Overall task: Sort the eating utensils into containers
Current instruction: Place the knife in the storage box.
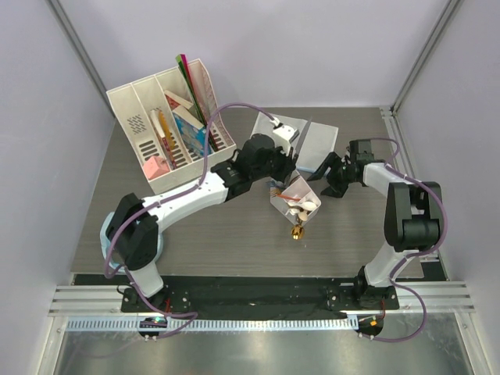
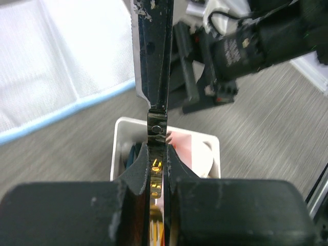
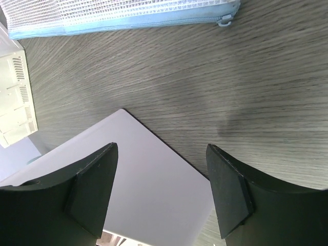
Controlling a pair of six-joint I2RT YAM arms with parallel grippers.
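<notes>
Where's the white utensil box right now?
In the top view, the white box sits mid-table, right beside the left gripper, with the right gripper farther to its right.

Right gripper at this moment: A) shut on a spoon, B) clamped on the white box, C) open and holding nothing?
C: the right wrist view shows the right gripper wide open, with nothing held, above the table.

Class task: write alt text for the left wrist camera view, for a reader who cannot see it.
The left gripper, fingers shut on a slim dark knife-like utensil, hangs over a white box on a grey wood-grain table. Beyond stand the right gripper and a white mesh pouch.
</notes>
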